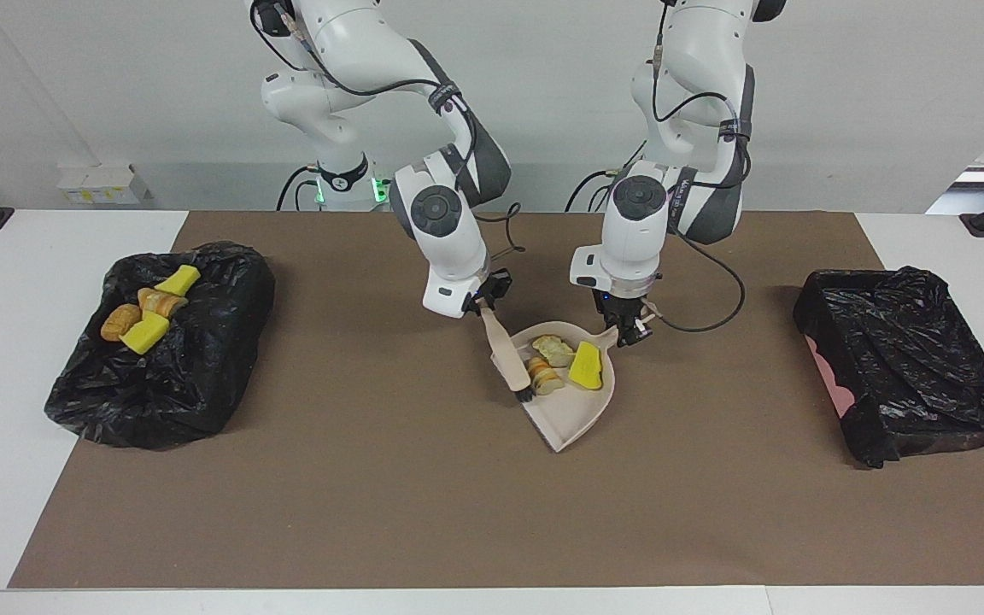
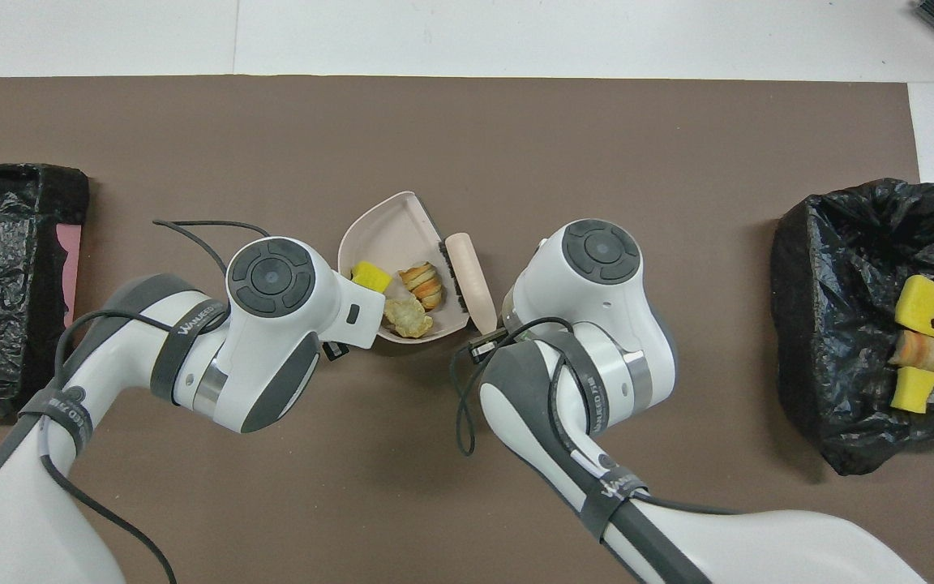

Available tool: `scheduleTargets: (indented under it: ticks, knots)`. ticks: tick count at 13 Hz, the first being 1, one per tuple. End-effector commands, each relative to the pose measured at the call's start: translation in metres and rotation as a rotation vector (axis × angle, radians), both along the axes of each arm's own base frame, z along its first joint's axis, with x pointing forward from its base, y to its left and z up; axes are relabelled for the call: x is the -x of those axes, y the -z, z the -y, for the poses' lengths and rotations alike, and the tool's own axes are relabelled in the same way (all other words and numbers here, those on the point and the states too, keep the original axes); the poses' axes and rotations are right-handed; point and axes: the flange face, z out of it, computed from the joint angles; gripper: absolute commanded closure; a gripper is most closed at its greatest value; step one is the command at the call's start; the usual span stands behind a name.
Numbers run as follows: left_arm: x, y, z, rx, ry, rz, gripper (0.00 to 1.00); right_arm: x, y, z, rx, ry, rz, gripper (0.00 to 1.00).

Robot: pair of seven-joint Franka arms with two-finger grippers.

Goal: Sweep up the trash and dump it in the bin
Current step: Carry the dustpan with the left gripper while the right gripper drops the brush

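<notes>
Bins: bag-lined one (image 1: 159, 367) at the right arm's end holds four scraps (image 1: 149, 313); the other (image 1: 910, 367) holds none, so dumping is not done.
Dustpan (image 1: 573, 410), mid-tabletop: three scraps (image 1: 560, 363) inside; sweeping looks complete.
Brush (image 1: 505, 359): tilted toward 5 o'clock at the pan's mouth, clamped by right gripper (image 1: 485, 309).
Left gripper (image 1: 629, 335): wrist vertical, clamped on the pan's handle.

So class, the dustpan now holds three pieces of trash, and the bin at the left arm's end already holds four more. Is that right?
Not quite. The dustpan does hold three pieces, but the four others lie in the black-lined bin at the right arm's end. The bin at the left arm's end shows no trash in it. The facing view shows this.
</notes>
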Motion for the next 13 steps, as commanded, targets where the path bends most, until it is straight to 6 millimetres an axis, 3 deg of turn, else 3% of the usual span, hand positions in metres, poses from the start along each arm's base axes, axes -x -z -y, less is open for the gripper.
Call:
scheduleTargets:
  ticks: [1, 3, 5, 6, 9, 10, 13]
  knots:
    - [-0.004, -0.007, -0.025, -0.011, 0.135, -0.005, 1.00, -0.013, -0.017, 0.036, -0.023, 0.030, -0.021, 1.00]
    - [-0.010, -0.029, -0.055, -0.015, 0.163, -0.016, 1.00, -0.013, -0.022, 0.045, 0.023, 0.032, -0.024, 1.00]
    - [-0.011, -0.057, -0.085, -0.014, 0.186, -0.014, 1.00, -0.002, -0.027, 0.033, 0.086, 0.090, -0.042, 1.00]
    - [-0.016, -0.074, -0.111, -0.008, 0.169, 0.009, 1.00, 0.009, -0.028, 0.017, 0.124, 0.135, -0.046, 1.00]
    - [-0.026, -0.107, -0.207, -0.008, 0.120, 0.042, 1.00, 0.045, -0.026, -0.018, 0.191, 0.230, -0.076, 1.00]
    - [-0.032, -0.109, -0.254, -0.010, 0.047, 0.056, 1.00, 0.067, -0.020, -0.044, 0.213, 0.221, -0.084, 1.00]
    - [-0.034, -0.117, -0.351, -0.026, 0.014, 0.082, 1.00, 0.109, -0.017, -0.095, 0.247, 0.224, -0.074, 1.00]
